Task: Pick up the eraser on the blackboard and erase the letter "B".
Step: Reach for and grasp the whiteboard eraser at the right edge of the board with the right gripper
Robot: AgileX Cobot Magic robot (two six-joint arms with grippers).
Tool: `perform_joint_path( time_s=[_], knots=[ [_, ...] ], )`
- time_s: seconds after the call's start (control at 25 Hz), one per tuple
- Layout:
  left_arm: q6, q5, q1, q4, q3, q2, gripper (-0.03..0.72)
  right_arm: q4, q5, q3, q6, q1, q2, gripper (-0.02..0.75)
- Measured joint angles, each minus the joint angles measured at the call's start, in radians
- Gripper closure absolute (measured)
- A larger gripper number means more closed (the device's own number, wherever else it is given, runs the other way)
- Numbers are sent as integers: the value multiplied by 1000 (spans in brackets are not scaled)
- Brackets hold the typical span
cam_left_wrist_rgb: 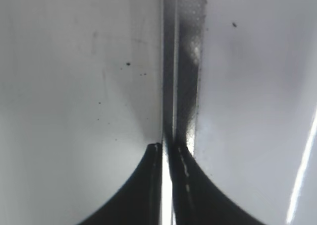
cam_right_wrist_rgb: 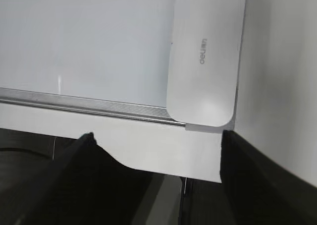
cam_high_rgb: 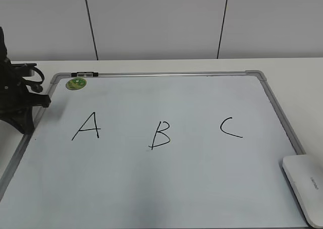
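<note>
Looking down at a slant, I see the large pale bluish-white blackboard with a silver-grey metal frame (cam_high_rgb: 279, 108) lying flat on a white tabletop (cam_high_rgb: 298, 72), with a black A (cam_high_rgb: 87, 126), the thin hand-drawn black letter "B" (cam_high_rgb: 160, 134) in the middle, and a black C (cam_high_rgb: 230, 127) to its right. The white rounded plastic eraser with small grey lettering (cam_high_rgb: 304, 187) lies at the board's near right corner, well apart from the B, overhanging the frame. My right hand (cam_right_wrist_rgb: 156, 155) is released, its dark fingers (cam_right_wrist_rgb: 74, 155) spread wide and holding nothing; in its wrist view the eraser (cam_right_wrist_rgb: 205, 56) lies just beyond it and toward its right finger, not between the two. My left hand (cam_left_wrist_rgb: 167, 158) is clenched, empty, resting over the frame at the board's far left. I judge the main risks are a skewed pinch on the smooth block, because it sits off-centre, and smearing the neighbouring C while carrying the felt toward the B.
</note>
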State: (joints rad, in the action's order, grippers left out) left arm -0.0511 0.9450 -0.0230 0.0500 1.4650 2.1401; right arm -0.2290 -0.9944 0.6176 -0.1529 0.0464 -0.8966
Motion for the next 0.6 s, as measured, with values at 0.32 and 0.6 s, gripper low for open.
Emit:
perform_joint_path(
  time_s=[0.32,0.6],
  knots=[
    [0,0,0,0,0,0,666,2,44,15,0,0,-253,164],
    [0,0,0,0,0,0,666,78,61,114,73,14,-398,164]
  ],
)
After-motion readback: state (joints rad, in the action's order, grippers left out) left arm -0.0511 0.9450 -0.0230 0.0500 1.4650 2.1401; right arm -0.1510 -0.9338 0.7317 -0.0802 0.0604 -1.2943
